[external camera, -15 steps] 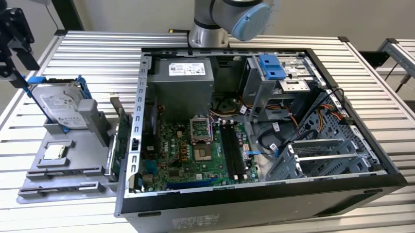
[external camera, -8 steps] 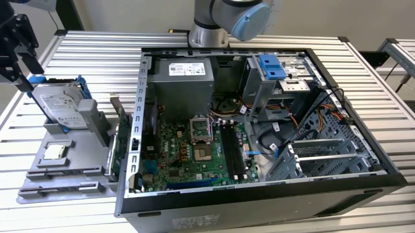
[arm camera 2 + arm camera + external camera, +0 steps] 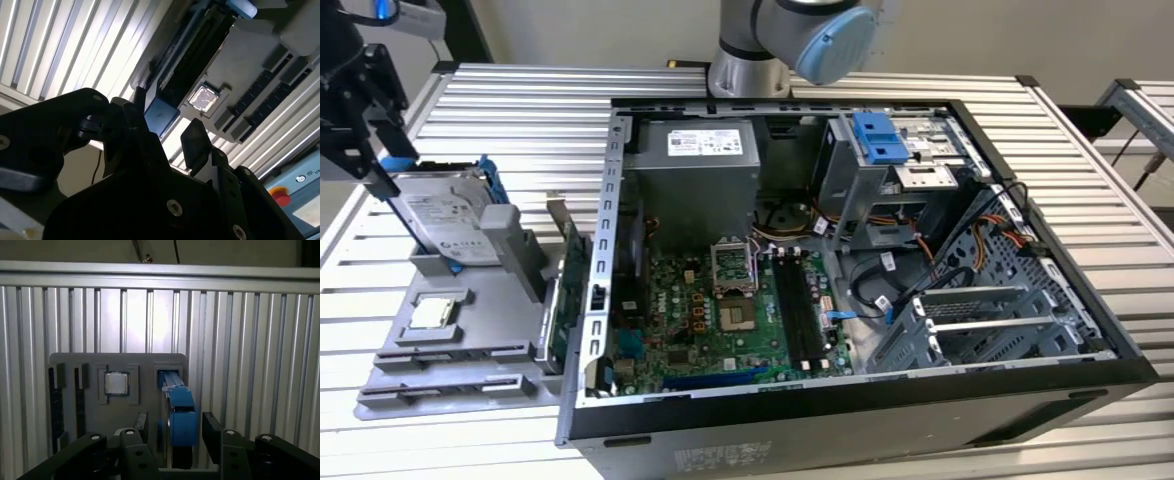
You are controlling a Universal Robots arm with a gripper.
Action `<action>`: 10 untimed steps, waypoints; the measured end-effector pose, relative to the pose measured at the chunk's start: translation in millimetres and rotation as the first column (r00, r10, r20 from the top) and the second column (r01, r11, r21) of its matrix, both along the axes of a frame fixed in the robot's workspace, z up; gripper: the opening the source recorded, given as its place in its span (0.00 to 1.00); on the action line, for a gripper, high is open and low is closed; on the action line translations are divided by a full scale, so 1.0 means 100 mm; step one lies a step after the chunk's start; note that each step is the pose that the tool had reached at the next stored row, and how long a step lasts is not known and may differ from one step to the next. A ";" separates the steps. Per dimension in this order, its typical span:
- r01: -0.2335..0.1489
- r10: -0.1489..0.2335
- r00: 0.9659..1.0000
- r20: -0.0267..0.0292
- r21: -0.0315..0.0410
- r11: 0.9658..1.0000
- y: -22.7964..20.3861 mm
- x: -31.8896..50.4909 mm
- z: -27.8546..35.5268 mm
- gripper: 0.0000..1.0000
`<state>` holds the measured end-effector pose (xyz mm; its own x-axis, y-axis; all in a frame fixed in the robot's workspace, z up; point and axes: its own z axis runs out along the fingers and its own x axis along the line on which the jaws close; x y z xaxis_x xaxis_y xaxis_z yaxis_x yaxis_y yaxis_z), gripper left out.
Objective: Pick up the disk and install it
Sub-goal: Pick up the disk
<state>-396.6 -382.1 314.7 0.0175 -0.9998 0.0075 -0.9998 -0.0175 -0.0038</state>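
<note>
Bright even light, glare bleached the table slats (image 3: 135, 315) white, the gripper (image 3: 167, 122) stood in dark silhouette

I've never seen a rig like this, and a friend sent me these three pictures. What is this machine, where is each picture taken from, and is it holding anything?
This is a robot arm beside a ribbed metal table. The exterior view comes from a camera off the arm, looking down on an open computer case. On that view's left, a grey tray carries a small square chip and the disk, propped up on edge. Both wrist views come from cameras riding on the arm, looking past its black gripper. Its jaws stand open on either side of the disk's blue bracket; nothing is held yet.
</note>
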 end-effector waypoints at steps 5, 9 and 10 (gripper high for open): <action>-0.005 0.005 1.000 0.000 0.000 1.000 0.001 0.000 -0.093 1.00; -0.009 0.009 1.000 0.000 0.000 1.000 0.000 0.000 -0.169 1.00; -0.009 0.009 1.000 0.000 0.000 1.000 0.001 0.000 -0.188 1.00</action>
